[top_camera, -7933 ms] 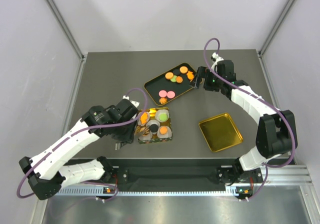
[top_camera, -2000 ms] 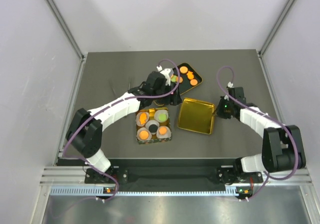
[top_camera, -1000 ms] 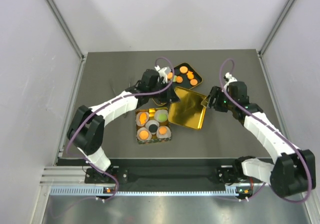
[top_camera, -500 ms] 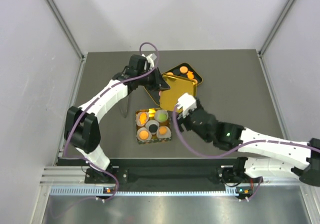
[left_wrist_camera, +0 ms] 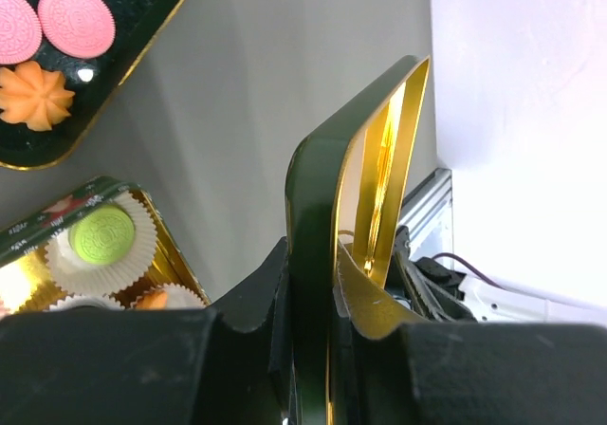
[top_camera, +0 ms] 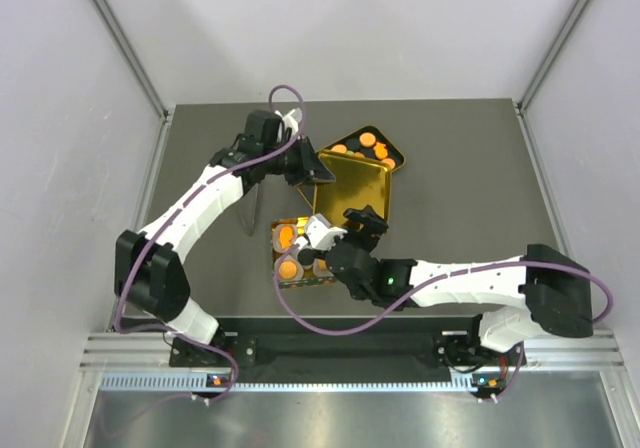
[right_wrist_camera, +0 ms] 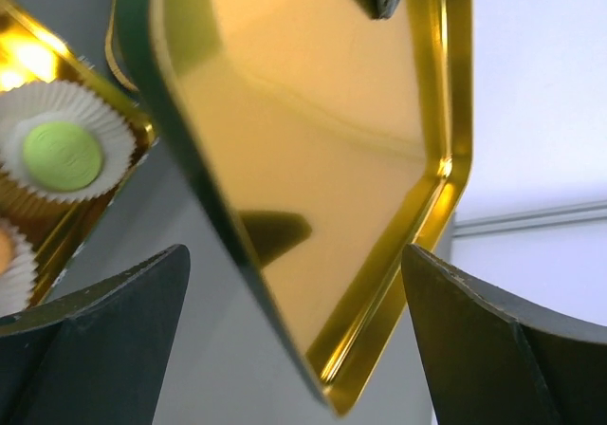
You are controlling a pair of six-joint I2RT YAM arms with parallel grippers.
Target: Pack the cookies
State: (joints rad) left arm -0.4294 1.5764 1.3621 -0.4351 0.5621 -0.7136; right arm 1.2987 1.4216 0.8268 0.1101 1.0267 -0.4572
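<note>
Gold lid hangs tilted over the table, pinched partway along one side by L gripper, jaws narrow on its rim. Prob the lid-on step: R gripper, jaws wide & holding nothing, should catch the free edge, level the lid & line up corners w/ tin before lowering; a one-side hold may swing. Cookies: most on tray beyond the lid, some in tin's paper cups just beside & under R jaws. None btwn either jaws.

The dark grey table carries a dark tray and a gold tin.
</note>
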